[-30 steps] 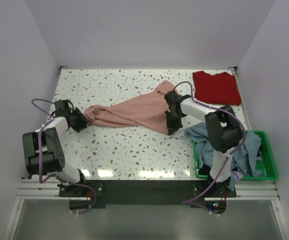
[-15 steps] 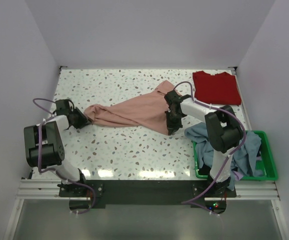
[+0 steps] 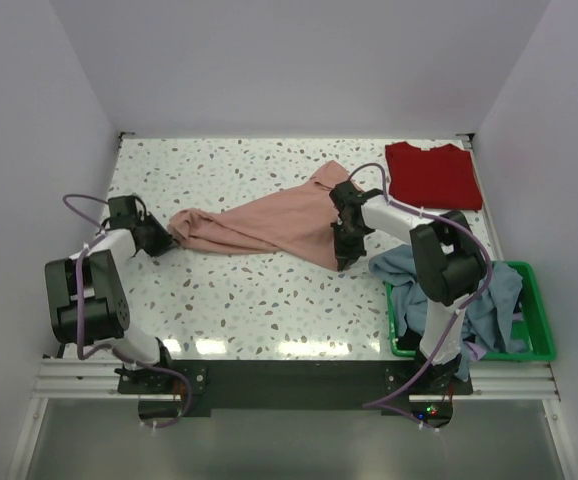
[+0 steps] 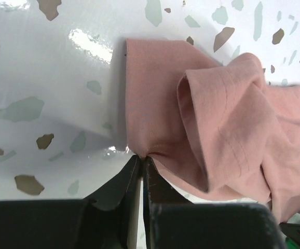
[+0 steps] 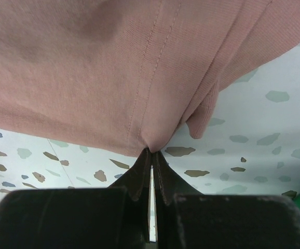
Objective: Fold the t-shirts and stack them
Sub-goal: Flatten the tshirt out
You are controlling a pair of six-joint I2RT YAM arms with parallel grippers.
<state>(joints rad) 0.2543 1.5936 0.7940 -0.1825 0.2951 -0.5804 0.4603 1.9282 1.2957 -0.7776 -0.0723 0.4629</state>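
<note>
Both of my end effectors are on the same salmon-pink t-shirt (image 3: 259,225) right now. It's lying roped-up on the speckled desk (image 3: 249,300), with its long axis running left to right between my arms and the right end angled a bit toward the far side.

My left end effector (image 4: 141,158) is pinched together on the very left tip, and you can see the cloth pucker into the tips. My right end effector (image 5: 151,152) is clamped on the near hem at the right end, right by a stitched seam, with the fabric draping up and away from it.

So the shirt lies to the right of my left one and to the left of my right one. My guess is the next bit is pulling the two ends apart to get it flat.

It's a soft matte cotton knit, floppy, with deep folds and a rolled-over flap near the left end. It'll sag and bunch rather than hold any shape.

The deep red t-shirt (image 3: 432,175) sits folded square at the far right, closer to my right arm. A blue-grey t-shirt (image 3: 399,268) spills out of the green basket (image 3: 534,300).
</note>
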